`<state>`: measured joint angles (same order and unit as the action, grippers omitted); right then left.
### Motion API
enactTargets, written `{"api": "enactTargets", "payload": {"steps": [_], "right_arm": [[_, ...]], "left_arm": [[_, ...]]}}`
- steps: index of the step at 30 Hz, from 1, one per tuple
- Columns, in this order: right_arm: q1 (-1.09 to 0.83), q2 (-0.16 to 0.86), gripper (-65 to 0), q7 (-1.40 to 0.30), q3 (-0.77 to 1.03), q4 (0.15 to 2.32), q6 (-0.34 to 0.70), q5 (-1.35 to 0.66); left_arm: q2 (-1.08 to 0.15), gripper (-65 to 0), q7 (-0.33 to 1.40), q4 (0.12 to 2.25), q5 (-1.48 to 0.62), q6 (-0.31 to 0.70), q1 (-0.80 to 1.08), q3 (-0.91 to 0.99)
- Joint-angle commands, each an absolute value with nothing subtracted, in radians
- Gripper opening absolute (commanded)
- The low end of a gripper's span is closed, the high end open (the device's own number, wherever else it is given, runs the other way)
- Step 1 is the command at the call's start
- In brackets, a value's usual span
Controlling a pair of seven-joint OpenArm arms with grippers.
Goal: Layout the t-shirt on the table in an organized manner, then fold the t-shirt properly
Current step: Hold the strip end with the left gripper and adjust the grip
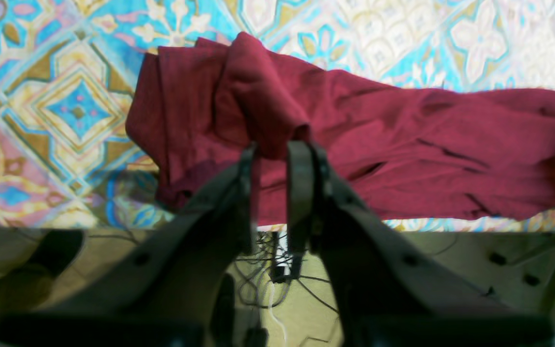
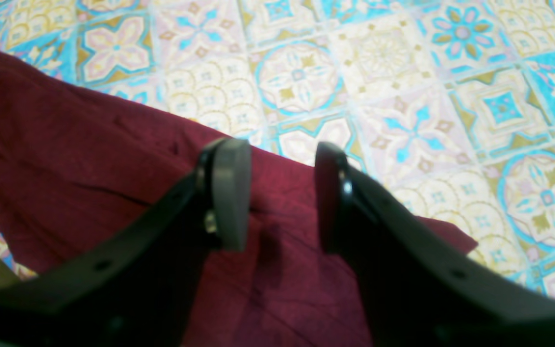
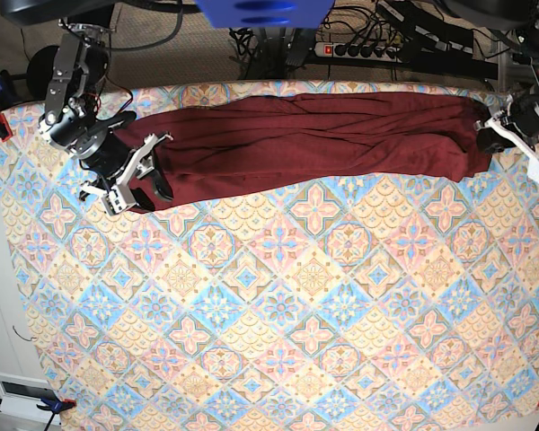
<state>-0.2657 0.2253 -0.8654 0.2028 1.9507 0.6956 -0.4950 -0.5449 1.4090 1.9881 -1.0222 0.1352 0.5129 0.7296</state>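
1. Shirt location: dark maroon t-shirt [image 3: 310,135] lies as a long bunched band along the 12 o'clock edge of the patterned surface [image 3: 287,305], stretched from the 10 o'clock side to the 2 o'clock side; sleeves and hem not separable, fabric wrinkled and doubled over.
2. Left gripper [image 1: 271,149]: at the shirt's 2–3 o'clock end in the base view, right by the surface edge. Jaws stand narrow with a small gap; a raised hump of cloth sits right at the tips, but cannot tell if it is pinched or just let go.
3. Right gripper [image 2: 280,193]: at the shirt's 9–10 o'clock end, jaws moderately wide, hovering over the cloth edge with nothing between them.
4. Step in hand, my read: layout stage, not folding yet. Shirt looks pulled lengthwise but is not spread flat.
5. Next move likely calls for: grabbing an edge at each end and drawing the cloth toward 6 o'clock to open the body, then flattening sleeves before any fold.
6. Writing: no brand, label or print readable on shirt, surface or arms.
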Motion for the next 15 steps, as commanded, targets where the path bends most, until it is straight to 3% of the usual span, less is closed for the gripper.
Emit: {"api": "enactTargets", "payload": {"steps": [1,8,15], "right_arm": [[-0.255,0.237,-42.9,-0.843,0.208,1.966,0.698,-0.509],[-0.255,0.237,-42.9,-0.843,0.208,1.966,0.698,-0.509],[-0.255,0.237,-42.9,-0.843,0.208,1.966,0.698,-0.509]], "left_arm": [[-0.567,-54.3,1.396,2.000,-1.024,0.139,0.513,0.739],[-0.656,-51.8,1.396,1.905,-1.035,0.140,0.503,0.739],[-0.659,-34.0,1.396,1.758,-1.098,0.142,0.433,0.739]]}}
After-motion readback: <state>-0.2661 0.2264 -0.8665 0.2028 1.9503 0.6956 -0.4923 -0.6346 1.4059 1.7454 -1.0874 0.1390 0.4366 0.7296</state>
